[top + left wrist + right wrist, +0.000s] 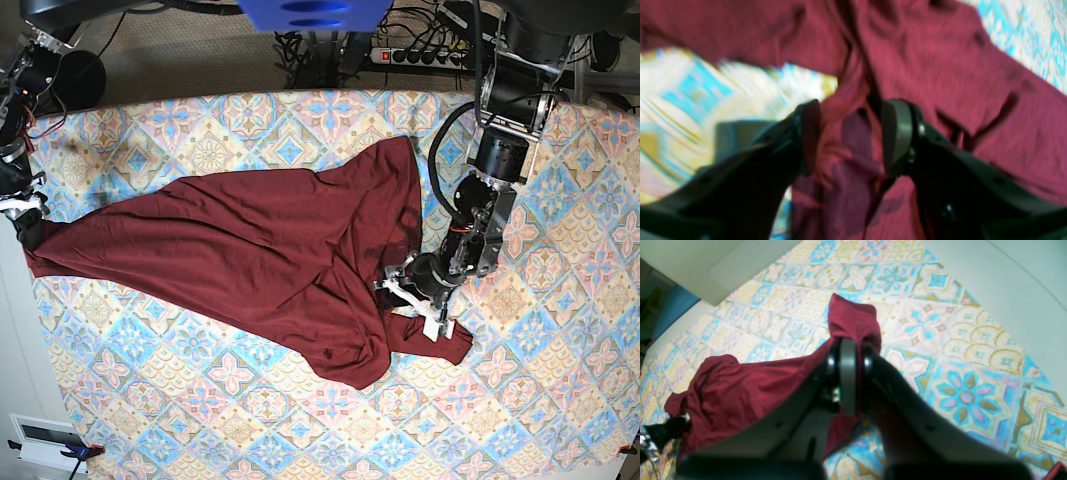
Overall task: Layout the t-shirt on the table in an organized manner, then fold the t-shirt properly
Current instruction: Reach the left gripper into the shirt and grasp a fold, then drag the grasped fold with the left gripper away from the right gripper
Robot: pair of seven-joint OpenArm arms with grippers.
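Maroon knit stretches across the patterned table (560,400) from its left edge toward the middle: the t-shirt (250,260) is spread but lopsided, pulled into a long wedge rather than laid square. At the far left of the base view, the right hand (848,340) is clenched on a bunched end of the cloth, which is drawn out to the table's edge. Moving right, the body of the shirt lies rumpled, with a fold doubled over near its lower middle and a peak running up toward the back. Farther right, the left hand (850,136) stands released, its fingers spread apart just over wrinkled fabric and grasping nothing.

By my judgement the layout is only partly done, and no fold has begun. Collar and hem are hard to tell apart, the left wrist view is smeared, and one sleeve end hides beneath the left arm.
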